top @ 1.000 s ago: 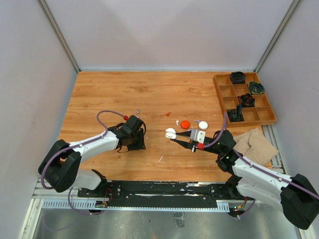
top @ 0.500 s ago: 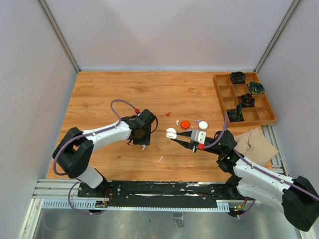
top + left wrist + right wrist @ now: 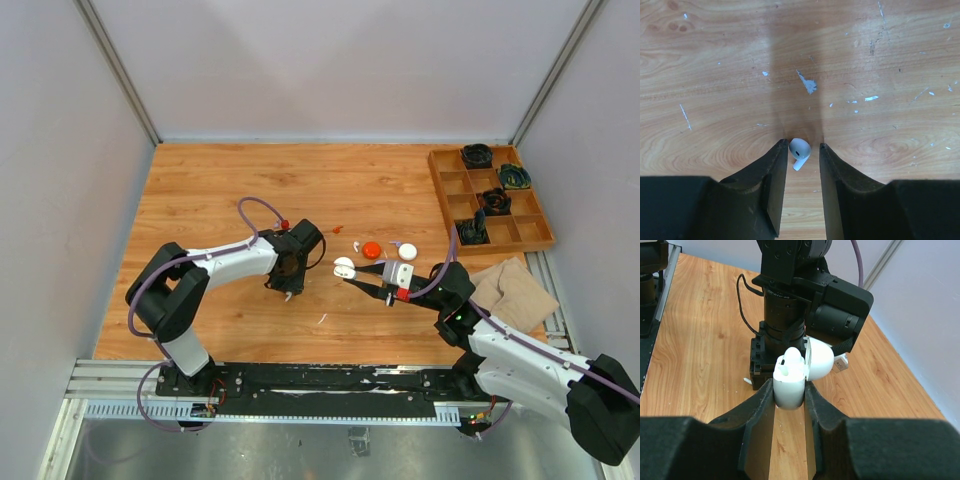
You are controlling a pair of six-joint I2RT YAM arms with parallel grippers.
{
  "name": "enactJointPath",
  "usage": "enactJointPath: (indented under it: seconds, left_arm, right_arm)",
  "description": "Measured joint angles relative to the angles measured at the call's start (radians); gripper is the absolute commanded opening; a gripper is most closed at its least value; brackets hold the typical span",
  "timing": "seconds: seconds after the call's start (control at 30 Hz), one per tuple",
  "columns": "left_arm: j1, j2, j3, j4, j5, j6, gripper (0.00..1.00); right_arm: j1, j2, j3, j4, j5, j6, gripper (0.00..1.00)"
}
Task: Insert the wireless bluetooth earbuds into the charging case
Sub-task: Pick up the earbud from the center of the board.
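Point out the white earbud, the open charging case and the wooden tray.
white earbud (image 3: 799, 149): left wrist view, on its rounded head.
charging case (image 3: 789, 387): right wrist view, on its body below the lid.
wooden tray (image 3: 447, 163): top view, on an empty corner compartment's floor.

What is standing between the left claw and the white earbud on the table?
Nothing visible. The white earbud lies on the bare table, right between the fingertips of the left claw. The right claw holds the open charging case.

The wooden table (image 3: 220, 190) bears a compartment tray (image 3: 500, 247) far right, a beige cloth (image 3: 515, 290) near right, and centrally a red puck (image 3: 371, 249), white puck (image 3: 407, 251), orange-red earbud (image 3: 338, 229) and white earbud (image 3: 799, 149).
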Motion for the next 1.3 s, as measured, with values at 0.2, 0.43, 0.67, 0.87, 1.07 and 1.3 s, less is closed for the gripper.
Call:
enactJointPath:
  seconds: [0.2,0.43,0.67,0.87,1.07,1.3]
  left_arm:
    - [0.0,0.021,0.009,-0.005,0.003,0.009,0.34]
    - [-0.001,0.029,0.016,-0.007,0.011,0.017,0.26]
    - [-0.001,0.025,0.015,-0.007,0.011,0.023,0.21]
    - [-0.001,-0.005,0.002,-0.008,0.0,0.023,0.2]
    - [-0.001,-0.127,-0.002,0.007,-0.009,0.018,0.19]
    - [-0.001,-0.318,-0.023,0.095,0.001,0.003,0.17]
  right_arm:
    - [0.0,0.0,0.0,0.0,0.002,-0.002,0.01]
    - [0.0,0.0,0.0,0.0,0.002,-0.004,0.01]
    - [0.0,0.0,0.0,0.0,0.002,-0.007,0.01]
    - [0.0,0.001,0.0,0.0,0.002,-0.009,0.01]
    - [0.0,0.004,0.0,0.002,0.012,-0.009,0.01]
    - [0.0,0.024,0.0,0.023,0.051,-0.005,0.01]
